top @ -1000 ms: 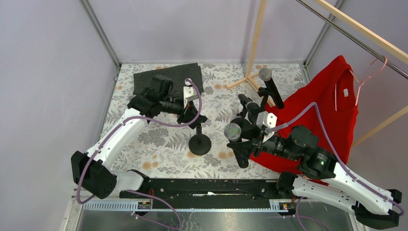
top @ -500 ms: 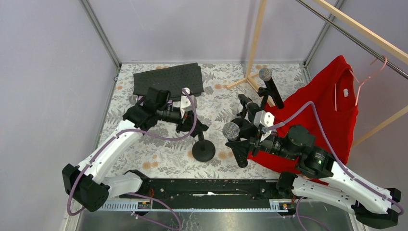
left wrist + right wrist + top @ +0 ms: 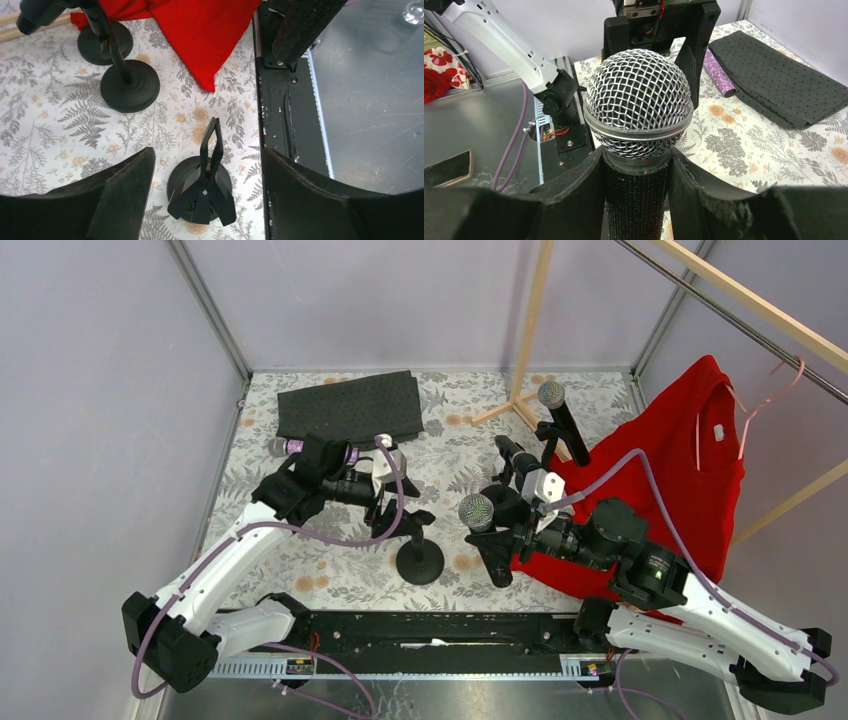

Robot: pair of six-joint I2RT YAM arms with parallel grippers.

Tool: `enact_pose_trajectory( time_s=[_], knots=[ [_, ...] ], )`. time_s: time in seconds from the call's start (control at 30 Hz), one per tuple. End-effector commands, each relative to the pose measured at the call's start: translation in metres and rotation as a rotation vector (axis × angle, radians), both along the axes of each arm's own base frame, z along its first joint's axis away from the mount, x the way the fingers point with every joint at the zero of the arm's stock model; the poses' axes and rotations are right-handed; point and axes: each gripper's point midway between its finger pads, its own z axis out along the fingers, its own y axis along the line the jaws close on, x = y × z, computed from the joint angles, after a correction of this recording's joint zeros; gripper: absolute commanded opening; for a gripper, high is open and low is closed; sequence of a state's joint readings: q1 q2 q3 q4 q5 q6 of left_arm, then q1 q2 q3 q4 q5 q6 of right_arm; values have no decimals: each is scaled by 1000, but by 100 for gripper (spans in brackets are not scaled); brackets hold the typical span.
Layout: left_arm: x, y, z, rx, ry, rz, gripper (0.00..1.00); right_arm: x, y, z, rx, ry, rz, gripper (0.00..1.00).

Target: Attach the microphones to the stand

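Note:
A black stand (image 3: 420,562) with a round base stands mid-table. Its empty clip (image 3: 209,165) points up between the wide-apart fingers of my open left gripper (image 3: 207,150), which hovers over it (image 3: 400,515) without touching. My right gripper (image 3: 636,155) is shut on the body of a black microphone (image 3: 639,102), held upright to the right of that stand with its mesh head (image 3: 477,511) on top. Another black microphone (image 3: 562,420) sits clipped on a stand at the back. A purple glitter microphone (image 3: 296,446) lies behind the left arm, partly hidden.
Two more round stand bases (image 3: 130,86) (image 3: 104,42) sit close to the right arm. A folded black cloth (image 3: 348,405) lies at the back left. A red shirt (image 3: 690,460) is spread at the right, under a wooden rack (image 3: 530,330) and a pink hanger (image 3: 770,390).
The left gripper came toward the near edge with the stand, then opened and let go of its clip. The right gripper with its microphone edged slightly left.

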State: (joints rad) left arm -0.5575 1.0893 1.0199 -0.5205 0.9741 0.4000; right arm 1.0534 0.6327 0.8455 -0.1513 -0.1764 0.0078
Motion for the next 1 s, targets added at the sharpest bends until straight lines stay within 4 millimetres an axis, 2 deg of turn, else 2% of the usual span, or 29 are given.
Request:
enact_pose_trajectory(
  time_s=[0.0,0.2,0.57,0.87,0.97],
  knots=[
    [1,1,5,-30,-63,13,89,5,1,23,75,-77,-15,4],
    [-5,8,-9,-17,-62,42,92,16,1,27,84,-121,-60,0],
    [-3,21,-26,-60,-92,196,92,28,14,30,95,-242,-68,0],
    [-3,19,-29,-109,-162,171,85,51,32,25,17,-229,-119,0],
    [-2,19,-33,-113,-175,171,80,58,36,23,-8,-238,-132,0]
  ],
)
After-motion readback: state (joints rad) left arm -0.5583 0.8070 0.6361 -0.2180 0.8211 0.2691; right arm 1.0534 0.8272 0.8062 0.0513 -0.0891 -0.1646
